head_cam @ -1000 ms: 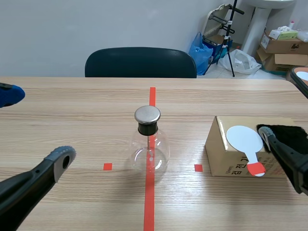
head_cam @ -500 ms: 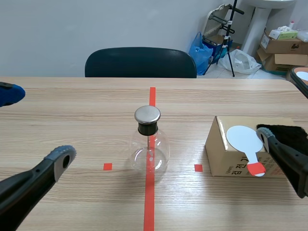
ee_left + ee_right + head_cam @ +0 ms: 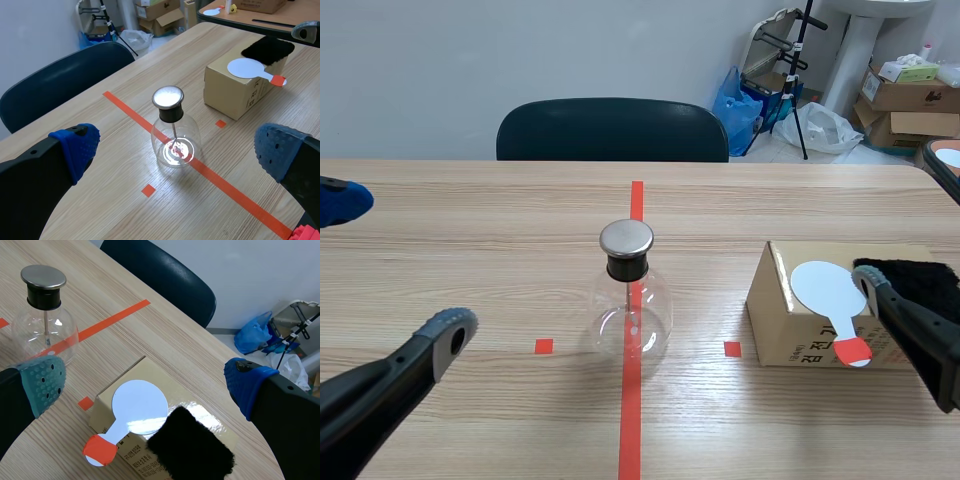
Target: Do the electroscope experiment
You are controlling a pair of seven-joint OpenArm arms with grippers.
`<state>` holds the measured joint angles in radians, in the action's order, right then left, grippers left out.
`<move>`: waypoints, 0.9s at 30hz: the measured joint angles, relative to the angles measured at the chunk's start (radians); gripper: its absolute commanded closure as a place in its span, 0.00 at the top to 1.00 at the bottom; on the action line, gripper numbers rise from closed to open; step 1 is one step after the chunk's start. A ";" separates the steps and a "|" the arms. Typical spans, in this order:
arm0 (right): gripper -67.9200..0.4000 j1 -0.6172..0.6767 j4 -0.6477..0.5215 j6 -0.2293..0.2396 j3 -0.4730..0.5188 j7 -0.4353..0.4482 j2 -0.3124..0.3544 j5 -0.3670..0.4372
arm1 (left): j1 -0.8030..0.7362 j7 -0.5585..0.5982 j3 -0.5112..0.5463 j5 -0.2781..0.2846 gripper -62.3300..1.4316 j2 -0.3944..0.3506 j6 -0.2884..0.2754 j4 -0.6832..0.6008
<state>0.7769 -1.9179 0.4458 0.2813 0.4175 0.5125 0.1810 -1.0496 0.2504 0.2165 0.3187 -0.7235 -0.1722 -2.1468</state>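
The electroscope (image 3: 630, 296), a clear glass flask with a black neck and round metal cap, stands on the red centre tape; it also shows in the left wrist view (image 3: 174, 130) and right wrist view (image 3: 45, 315). A cardboard box (image 3: 790, 320) at the right carries a white disc paddle with a red handle (image 3: 833, 300) (image 3: 132, 415) and a black fur cloth (image 3: 917, 277) (image 3: 192, 447). My left gripper (image 3: 175, 165) stands open, well short of the flask. My right gripper (image 3: 145, 390) hangs open over the box, the paddle between and below its fingers.
A dark chair (image 3: 612, 130) stands at the table's far edge. Cardboard boxes (image 3: 910, 95), a blue bag (image 3: 738, 105) and a tripod are on the floor behind. Small red tape squares (image 3: 544, 346) mark the table either side of the flask.
The left arm's near finger has not moved in the scene view. The right arm has barely shifted. Flask, box, paddle and cloth have not moved.
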 measured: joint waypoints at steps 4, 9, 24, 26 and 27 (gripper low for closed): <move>1.00 0.000 0.000 0.000 0.000 0.000 0.000 0.000 | 0.000 0.000 0.000 0.000 1.00 0.000 0.000 0.000; 1.00 0.000 0.000 0.000 0.000 0.000 0.000 0.000 | 0.000 0.000 0.000 0.000 1.00 0.000 0.000 0.000; 1.00 0.000 0.000 0.000 0.000 0.000 0.000 0.000 | 0.000 0.000 0.000 -0.005 1.00 0.000 0.000 0.000; 1.00 0.000 0.000 0.000 0.000 0.000 0.000 0.000 | 0.000 0.000 0.000 -0.008 1.00 0.000 0.000 0.000; 1.00 0.000 0.000 0.000 0.000 0.000 0.000 0.000 | 0.000 0.001 0.000 -0.020 1.00 0.000 0.000 0.000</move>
<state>0.7769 -1.9179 0.4458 0.2813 0.4175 0.5125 0.1810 -1.0496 0.2512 0.2165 0.2985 -0.7235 -0.1722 -2.1468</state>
